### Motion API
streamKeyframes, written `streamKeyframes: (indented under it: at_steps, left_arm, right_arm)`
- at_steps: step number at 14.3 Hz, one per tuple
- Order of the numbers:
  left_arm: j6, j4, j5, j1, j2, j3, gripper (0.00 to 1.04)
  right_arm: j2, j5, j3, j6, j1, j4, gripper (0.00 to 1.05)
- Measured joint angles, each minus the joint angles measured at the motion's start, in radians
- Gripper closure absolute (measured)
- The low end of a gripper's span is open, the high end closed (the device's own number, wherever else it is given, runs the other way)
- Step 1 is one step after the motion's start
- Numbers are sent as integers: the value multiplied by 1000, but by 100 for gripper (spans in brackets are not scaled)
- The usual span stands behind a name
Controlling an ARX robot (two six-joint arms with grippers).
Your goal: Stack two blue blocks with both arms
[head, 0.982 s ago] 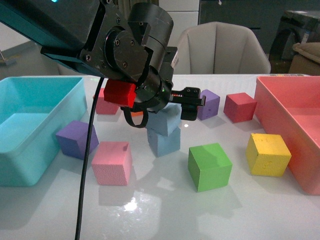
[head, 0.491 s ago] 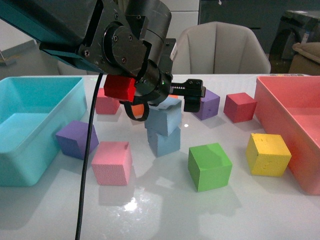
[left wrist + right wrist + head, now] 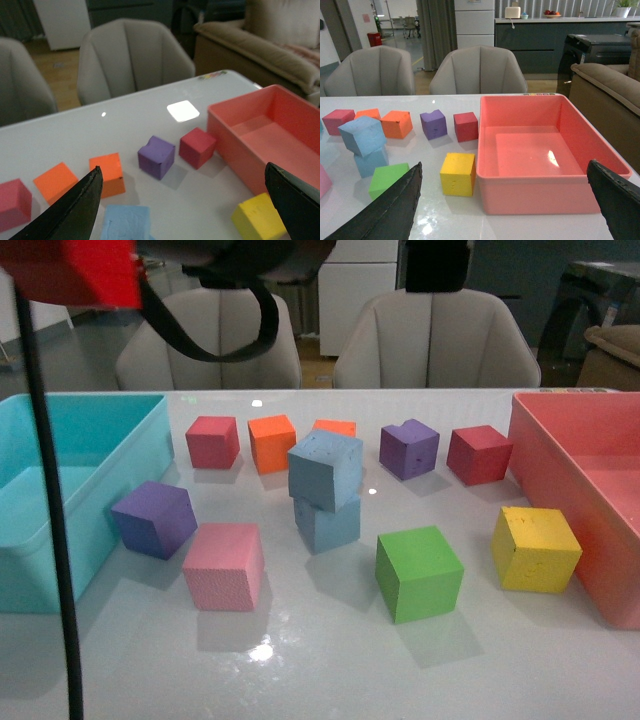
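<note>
**Q:** Two blue blocks, one arm gone from the middle of the scene: what has changed?

**A:** Half a second ago the left arm (image 3: 90, 270) hung low over the stack, hiding part of it. It has since risen to the top edge of the front view, where only its red part, a cable loop and black housing show. The stack stands fully exposed.

**Q:** How does the stack appear?

**A:** The upper blue block (image 3: 325, 470) rests on the lower blue block (image 3: 328, 523), turned askew so its corners overhang. Both are pale, speckled foam. They stand mid-table (image 3: 330, 660), between the pink cube (image 3: 224, 566) and the green cube (image 3: 418, 572), in front of the orange cube (image 3: 272, 442).

**Q:** And the grippers?

**A:** The left gripper (image 3: 182, 200) is spread wide and empty, above the upper block's top face. The right gripper (image 3: 505, 200) is likewise spread wide and empty, facing the red bin (image 3: 545, 187) and the yellow cube (image 3: 458, 173).
</note>
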Motion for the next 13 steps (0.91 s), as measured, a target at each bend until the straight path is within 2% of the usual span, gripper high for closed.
streamKeyframes:
  at_steps: [2, 5, 6, 7, 8, 12, 13]
  left_arm:
    - [59, 66, 35, 10, -179, -160, 7]
    - [83, 56, 44, 10, -469, -411, 7]
    - [67, 68, -166, 0, -574, -481, 20]
    - [61, 56, -326, 65, -699, -595, 34]
    - [48, 57, -354, 134, -774, -673, 47]
    - [46, 53, -185, 281, -959, -855, 101]
    - [42, 43, -158, 311, -996, -881, 103]
  right_arm:
    - [0, 0, 0, 0, 0, 0, 6]
    - [0, 0, 0, 0, 0, 0, 6]
    - [0, 0, 0, 0, 0, 0, 6]
    - [0, 0, 0, 0, 0, 0, 6]
    - [0, 0, 0, 0, 0, 0, 6]
    - [0, 0, 0, 0, 0, 0, 6]
    - [0, 0, 0, 0, 0, 0, 6]
